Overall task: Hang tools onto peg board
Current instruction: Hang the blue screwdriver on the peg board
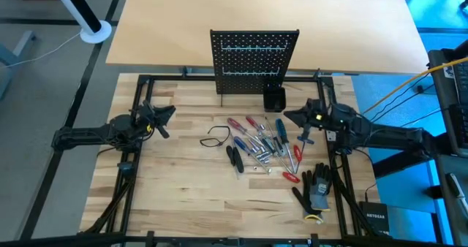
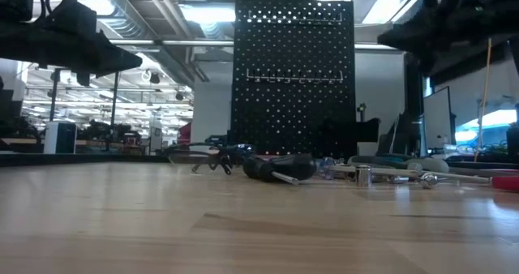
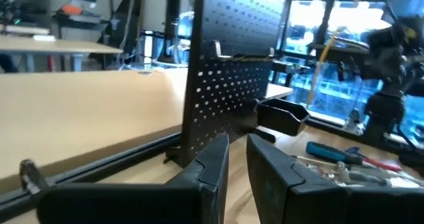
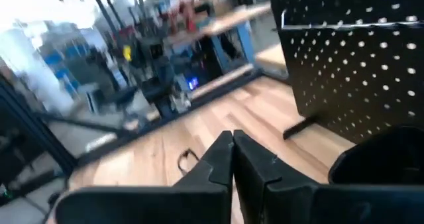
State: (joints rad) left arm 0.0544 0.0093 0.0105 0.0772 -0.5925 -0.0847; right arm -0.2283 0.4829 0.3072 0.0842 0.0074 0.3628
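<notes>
Lighting: even and bright overhead; ceiling strip lights glare white behind the black perforated upright peg board point(image 2: 293, 75) in the low view. Pale wooden slatted table point(image 1: 183, 181) evenly lit, with short soft shadows under the scattered hand tools point(image 1: 263, 145). Right wrist view heavily motion-blurred; left wrist view soft, with a blue-tinted, overexposed background.

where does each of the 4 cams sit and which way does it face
High: overhead, slanting down; both arms, peg board, tools.
Low: table height, level at the peg board; arms overhead.
Left wrist: past the left hand to the peg board.
Right wrist: past the shut right hand, peg board beside.
All share the peg board.
</notes>
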